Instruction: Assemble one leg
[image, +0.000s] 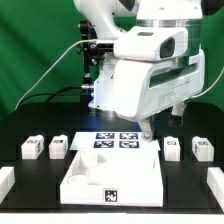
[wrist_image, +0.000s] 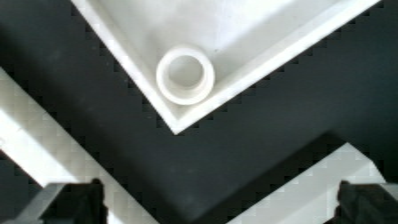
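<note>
Step in hand, as I read it: pre-grasp, no leg fetched yet. The gripper (image: 148, 129) hangs just outside one corner of the tray (image: 140, 192). In the wrist view the camera looks straight down on one corner of the tray (wrist_image: 267, 40), with a round socket (wrist_image: 187, 78) set into that corner; presumably this is where a leg seats. Both fingertips (wrist_image: 71, 203) show at the frame edge, one on each side, well apart, with white rails and dark table between them. So the gripper (wrist_image: 217, 205) is spread wide, holding nothing and touching nothing that I can see. The leg (image: 172, 147) nearest the gripper stands on the table just off the tray's far corner, on the exterior view's right, tag facing the camera, apart from the tray and from the gripper. A second leg (image: 202, 149) sits further out from the tray on that side, and two more legs (image: 32, 149) stand off the tray's opposite far corner. Next move, by judgement: carry the open jaws over the nearest leg, line them across its narrow faces, descend to straddle it, then close. Risk: the leg is small and light, so an off-centre descent could tip or push it.
</note>
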